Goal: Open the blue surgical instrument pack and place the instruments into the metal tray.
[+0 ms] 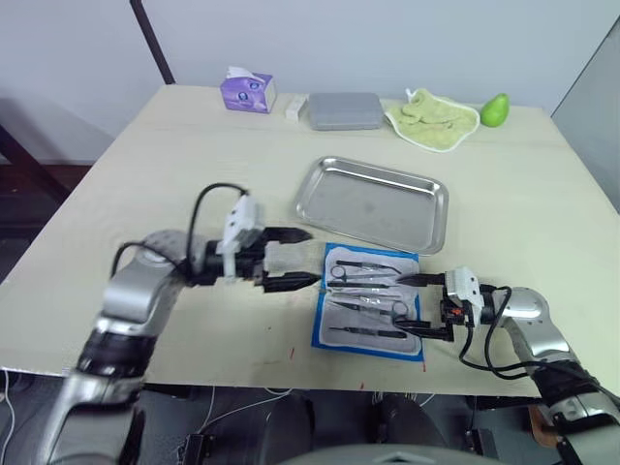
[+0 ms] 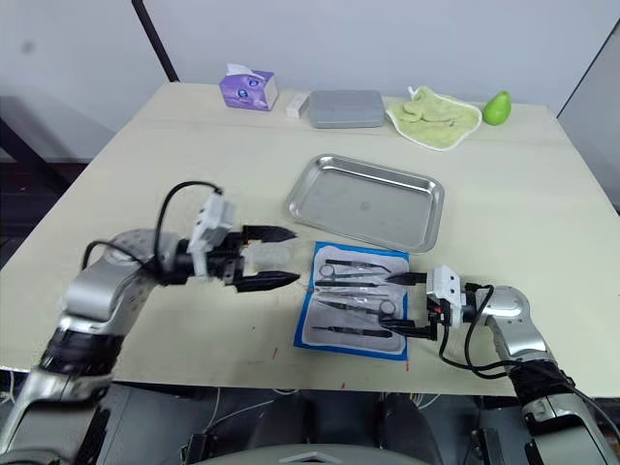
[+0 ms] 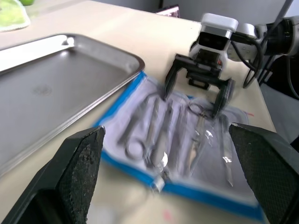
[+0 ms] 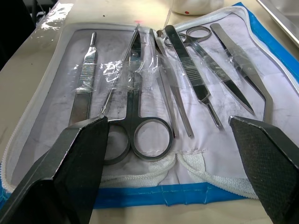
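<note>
Instruments (image 4: 154, 88), about six, lie in one pack (image 1: 324, 329) between two released claws.

The opened blue fabric surgical instrument pack (image 1: 368, 301) lay near the counter's (image 1: 174, 174) front edge, with the slim silvery steel instruments (image 4: 154, 88) side by side on it. The shallow stainless-steel tray (image 1: 373, 202) sat just behind the pack. Along the far edge stood a purple tissue box (image 1: 247, 93), a grey rectangular box (image 1: 344, 110), a green cloth (image 1: 433, 118) and a green fruit (image 1: 495, 109), toward the far right corner.
</note>
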